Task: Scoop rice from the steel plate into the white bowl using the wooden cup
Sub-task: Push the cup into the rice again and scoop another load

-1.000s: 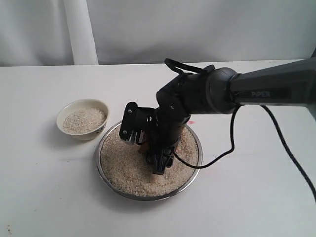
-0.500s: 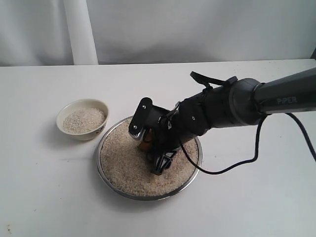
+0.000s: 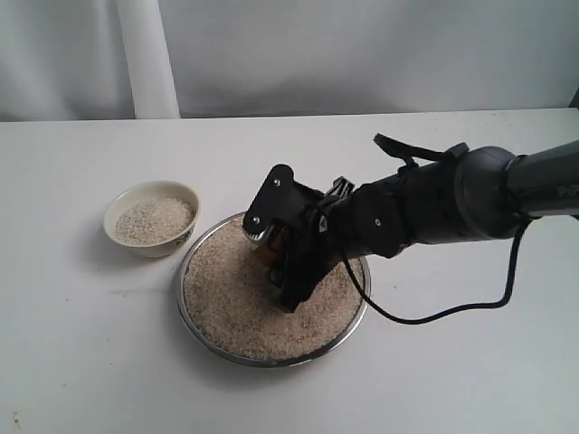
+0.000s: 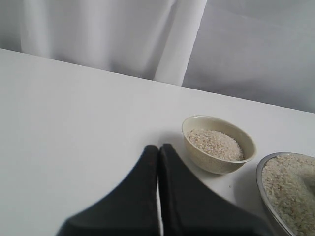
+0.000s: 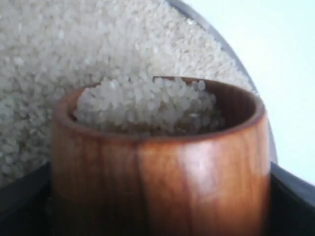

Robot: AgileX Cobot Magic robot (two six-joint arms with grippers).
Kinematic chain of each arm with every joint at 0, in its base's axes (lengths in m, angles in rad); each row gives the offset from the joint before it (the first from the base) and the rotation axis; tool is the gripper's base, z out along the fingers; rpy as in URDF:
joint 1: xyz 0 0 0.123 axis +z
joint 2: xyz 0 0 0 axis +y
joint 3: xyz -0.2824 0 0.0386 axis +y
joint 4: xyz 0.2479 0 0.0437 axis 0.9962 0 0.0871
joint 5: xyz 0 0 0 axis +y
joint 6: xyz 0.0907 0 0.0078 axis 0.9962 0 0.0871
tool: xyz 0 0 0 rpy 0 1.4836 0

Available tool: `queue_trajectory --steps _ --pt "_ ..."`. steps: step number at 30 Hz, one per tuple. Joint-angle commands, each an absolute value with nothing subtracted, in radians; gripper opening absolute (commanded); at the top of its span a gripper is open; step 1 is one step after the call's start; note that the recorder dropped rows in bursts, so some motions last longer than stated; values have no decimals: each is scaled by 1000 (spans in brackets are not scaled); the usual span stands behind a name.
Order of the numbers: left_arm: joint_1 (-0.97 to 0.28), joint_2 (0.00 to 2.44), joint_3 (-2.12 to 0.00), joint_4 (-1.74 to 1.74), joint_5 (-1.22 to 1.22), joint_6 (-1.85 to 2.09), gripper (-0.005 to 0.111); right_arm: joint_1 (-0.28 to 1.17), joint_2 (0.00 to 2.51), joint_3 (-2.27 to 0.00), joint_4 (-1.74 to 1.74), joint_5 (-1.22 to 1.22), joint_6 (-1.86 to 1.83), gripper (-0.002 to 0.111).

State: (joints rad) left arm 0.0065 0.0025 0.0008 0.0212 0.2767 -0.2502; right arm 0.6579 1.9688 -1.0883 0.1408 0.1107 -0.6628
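Rice (image 3: pixel 231 303) fills the steel plate (image 3: pixel 271 361) near the middle of the table (image 3: pixel 90 362) in the exterior view. There's more of it in the white bowl (image 3: pixel 136 242), just beside the plate's far-left edge. The right gripper (image 3: pixel 282 271) reaches in from the right and sits low over the grains, a sliver of the wooden cup (image 3: pixel 267 257) showing brown between its fingers. A black cable (image 3: pixel 425 316) loops off the arm and back to it.

Over to the left wrist view: the left gripper (image 4: pixel 158 147) has its fingers pressed together with nothing between them, over bare table. The bowl (image 4: pixel 206 162) and a piece of the plate's rim (image 4: pixel 261 189) lie ahead of it.

Right wrist view now, right up close: the cup (image 5: pixel 162 182) is clamped between two dark fingers (image 5: pixel 22 196). It stands roughly upright, with rice heaped inside up to the brim and partly above it, and the plate's grains spread out behind it.
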Motion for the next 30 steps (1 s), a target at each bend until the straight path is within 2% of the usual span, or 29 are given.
queue_trajectory --steps 1,30 --pt "0 0 0 18 266 -254 0 649 1919 -1082 191 66 -672 0" --pt "0 0 0 18 266 -254 0 649 1887 -1084 256 -14 -665 0"
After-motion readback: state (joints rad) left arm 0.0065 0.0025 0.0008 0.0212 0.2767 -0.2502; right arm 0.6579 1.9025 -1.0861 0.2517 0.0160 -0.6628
